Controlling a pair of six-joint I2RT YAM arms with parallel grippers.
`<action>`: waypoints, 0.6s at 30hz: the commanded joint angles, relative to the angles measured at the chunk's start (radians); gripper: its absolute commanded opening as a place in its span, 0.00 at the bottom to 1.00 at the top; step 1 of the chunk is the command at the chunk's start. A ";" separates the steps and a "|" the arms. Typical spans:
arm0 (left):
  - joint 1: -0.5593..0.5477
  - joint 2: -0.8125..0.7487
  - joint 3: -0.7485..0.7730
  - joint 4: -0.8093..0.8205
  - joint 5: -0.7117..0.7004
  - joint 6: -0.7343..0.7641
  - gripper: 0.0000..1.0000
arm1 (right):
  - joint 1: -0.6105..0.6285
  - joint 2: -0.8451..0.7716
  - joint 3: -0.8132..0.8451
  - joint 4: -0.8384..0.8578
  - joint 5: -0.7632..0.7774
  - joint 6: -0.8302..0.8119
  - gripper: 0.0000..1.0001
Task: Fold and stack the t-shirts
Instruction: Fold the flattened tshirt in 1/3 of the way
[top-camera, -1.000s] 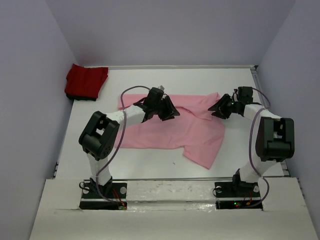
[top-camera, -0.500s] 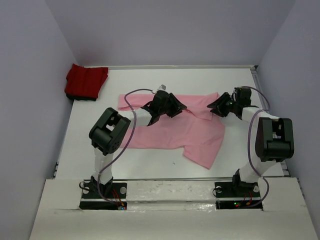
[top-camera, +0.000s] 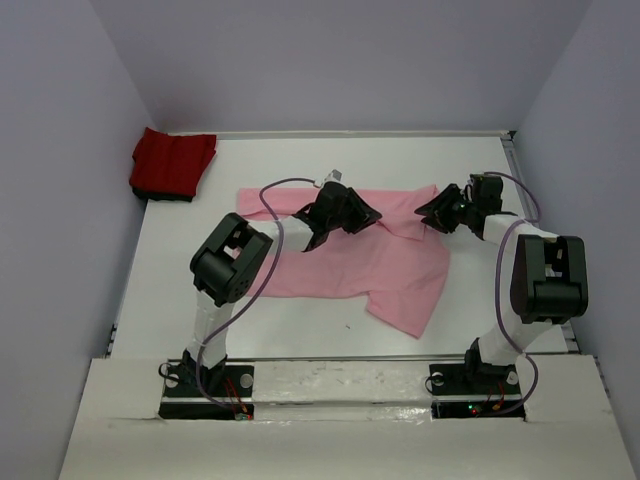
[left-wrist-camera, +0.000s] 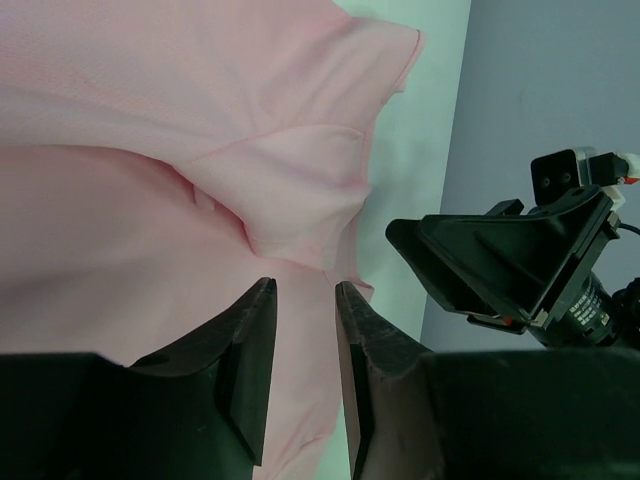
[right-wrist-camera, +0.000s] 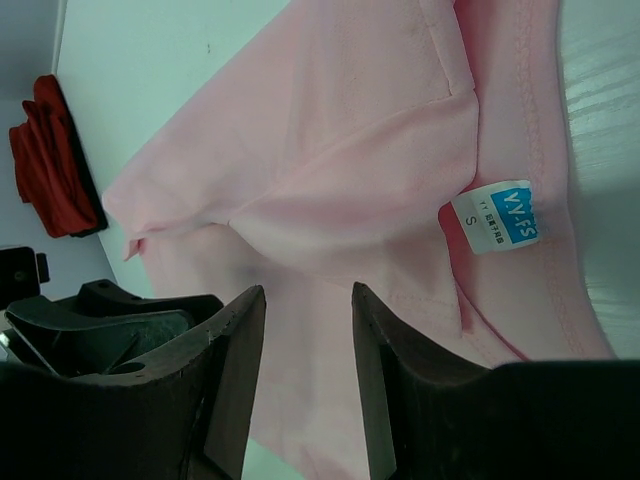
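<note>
pink shirt (top-camera: 390, 270): plain light pink | red shirt (top-camera: 172, 163): deep red | label (right-wrist-camera: 503, 217): white, blue print | table (top-camera: 300, 330): white

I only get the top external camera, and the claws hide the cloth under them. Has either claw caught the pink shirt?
Observer: No. The left wrist view shows the left claw open, with no fold of the pink shirt between its fingers.
Operator: And the right?
Observer: The right claw is open too and empty. It points toward plain pink cloth, to the left of a white size tag marked S on the shirt.
</note>
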 joint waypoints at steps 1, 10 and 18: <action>-0.012 0.023 0.066 -0.009 -0.024 0.018 0.38 | 0.008 -0.018 0.006 0.049 0.009 -0.005 0.46; -0.015 0.074 0.152 -0.139 -0.049 0.036 0.38 | 0.008 -0.027 0.004 0.048 0.009 -0.015 0.46; -0.015 0.095 0.198 -0.254 -0.076 0.050 0.37 | 0.008 -0.034 0.001 0.048 0.009 -0.018 0.46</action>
